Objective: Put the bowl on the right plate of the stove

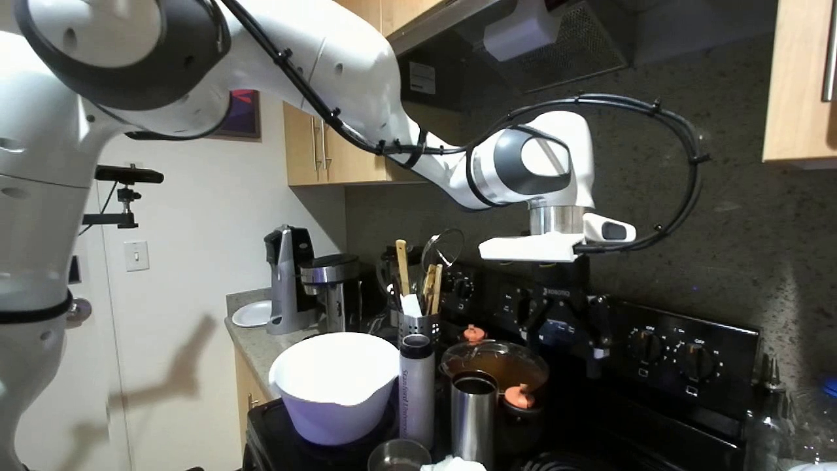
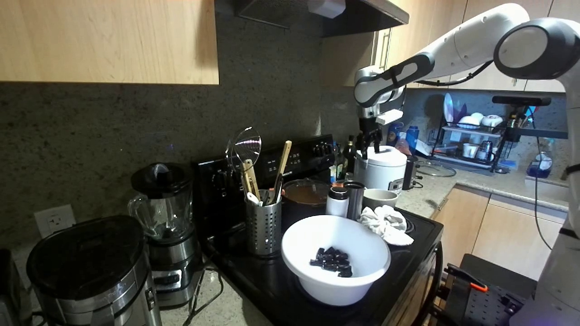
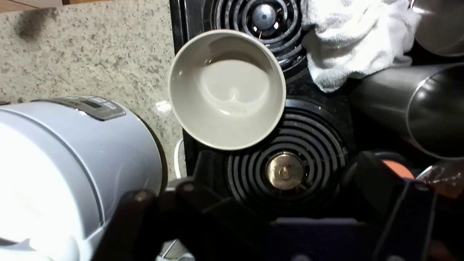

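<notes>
The black stove (image 2: 267, 285) has a back panel with round knobs (image 1: 696, 360). A beige round bowl (image 2: 379, 198) stands upright at its right edge beside the rice cooker. In the wrist view this beige bowl (image 3: 228, 90) is empty and overlaps the front right burner (image 3: 264, 17) and the rear right burner (image 3: 285, 171). No copper-coloured bowl can be made out; it is hidden or out of view. My gripper (image 3: 287, 156) is open and empty, its fingers spread either side of the rear burner, high above it. It also shows pointing down in both exterior views (image 1: 563, 356) (image 2: 371, 151).
A white rice cooker (image 3: 119, 137) stands on the right counter. A towel (image 3: 359, 40), a steel tumbler (image 1: 474, 418), a white bottle (image 1: 416, 399), a lidded brown pot (image 1: 495, 366), a utensil holder (image 2: 264, 228) and a big white bowl (image 2: 335, 290) holding dark pieces crowd the stove.
</notes>
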